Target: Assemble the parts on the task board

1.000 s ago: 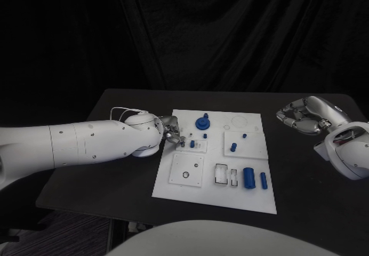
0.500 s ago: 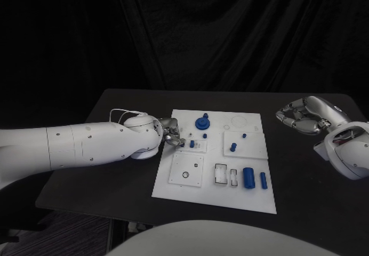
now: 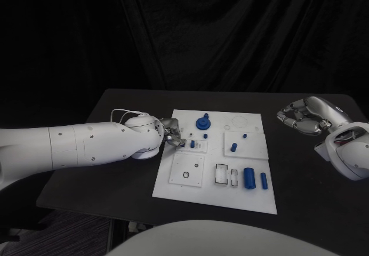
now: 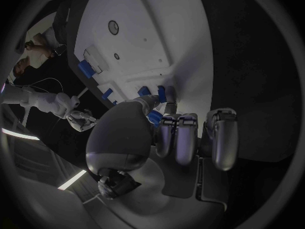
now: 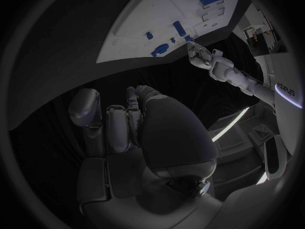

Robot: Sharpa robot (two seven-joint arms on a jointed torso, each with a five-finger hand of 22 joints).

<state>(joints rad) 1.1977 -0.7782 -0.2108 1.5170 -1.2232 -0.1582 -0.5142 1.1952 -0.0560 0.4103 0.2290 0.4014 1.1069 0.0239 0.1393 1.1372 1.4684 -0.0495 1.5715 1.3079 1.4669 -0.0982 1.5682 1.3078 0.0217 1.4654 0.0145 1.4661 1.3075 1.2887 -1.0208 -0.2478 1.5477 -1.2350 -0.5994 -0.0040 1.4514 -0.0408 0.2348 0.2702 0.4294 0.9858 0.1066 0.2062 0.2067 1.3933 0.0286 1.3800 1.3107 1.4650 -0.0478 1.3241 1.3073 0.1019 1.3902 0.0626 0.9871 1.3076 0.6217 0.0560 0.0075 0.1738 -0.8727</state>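
Head view: the white task board (image 3: 217, 186) lies in the middle of the black table (image 3: 307, 181), its long sides running from the near edge toward the far edge. On it, near the far edge, a blue knobbed part (image 3: 202, 123) stands upright, and a small blue peg (image 3: 192, 143) stands in a raised white square close to the left edge. Another raised square toward the right edge carries two tiny blue pieces (image 3: 233, 146). Near the board's near right corner a thick blue cylinder (image 3: 248, 177) lies beside a thinner blue rod (image 3: 264, 180), both pointing toward the far edge, with a slotted white block (image 3: 221, 174) just to their left. The left hand (image 3: 170, 133) is at the board's left edge, fingers reaching in over the square with the small peg. In the left wrist view its fingers (image 4: 180, 137) curl together with something blue (image 4: 154, 117) pressed between them and the thumb, probably a part, though the hand hides most of it. The right hand (image 3: 302, 117) hangs above the table off the board's right edge, well apart from the parts; in the right wrist view its fingers (image 5: 116, 127) are curled in against the palm with nothing in them.
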